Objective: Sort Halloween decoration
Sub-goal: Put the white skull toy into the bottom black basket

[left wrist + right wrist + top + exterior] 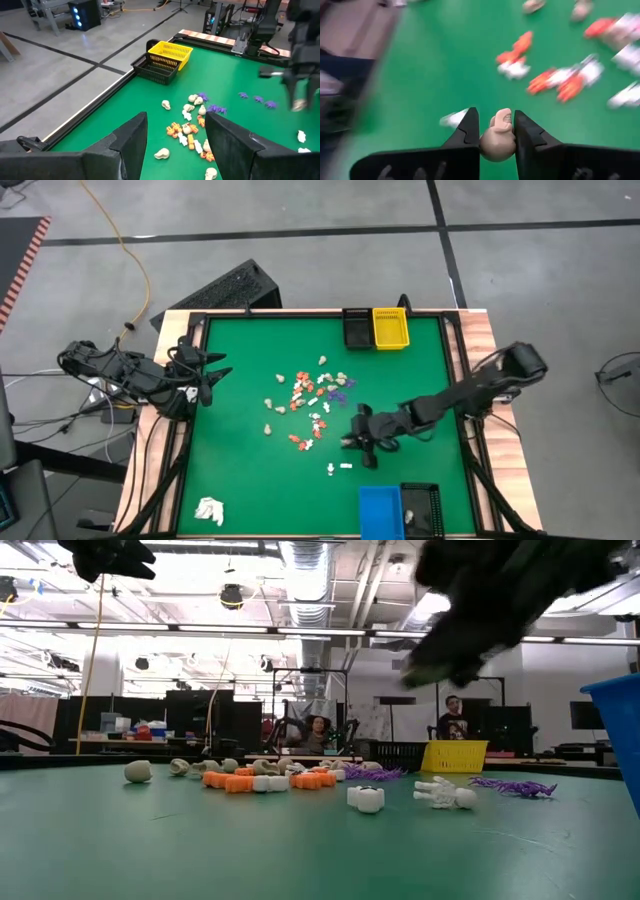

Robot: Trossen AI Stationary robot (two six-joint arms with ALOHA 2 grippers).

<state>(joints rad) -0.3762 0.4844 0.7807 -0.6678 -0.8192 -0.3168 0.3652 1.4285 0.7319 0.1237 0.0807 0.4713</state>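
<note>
The Halloween decoration (312, 398) is a scatter of tiny orange-red, purple, white and cream pieces lying on the middle of the green table; it also shows in the low view as the decoration (300, 778) and in the left wrist view as the decoration (192, 131). My right gripper (360, 444) hovers just near of the scatter and is shut on one cream-beige skull-like piece (498, 142). In the low view my right gripper (470, 630) is a dark blur high above the table. My left gripper (207, 370) waits open at the table's left edge; in its wrist view my left gripper (175, 137) faces the scatter. My right gripper pinches the cream-beige piece by its two sides (506, 131) between the inner faces of its two fingers (470, 132). The piece sits upright between the fingers and is lifted clear of the table.
A black basket (356, 329) and a yellow basket (390, 328) stand at the far edge. A blue bin (380, 510) and another black basket (422, 508) stand at the near edge. A white wadded lump (209, 510) lies in the near left corner. Two white pieces (338, 468) lie by my right gripper.
</note>
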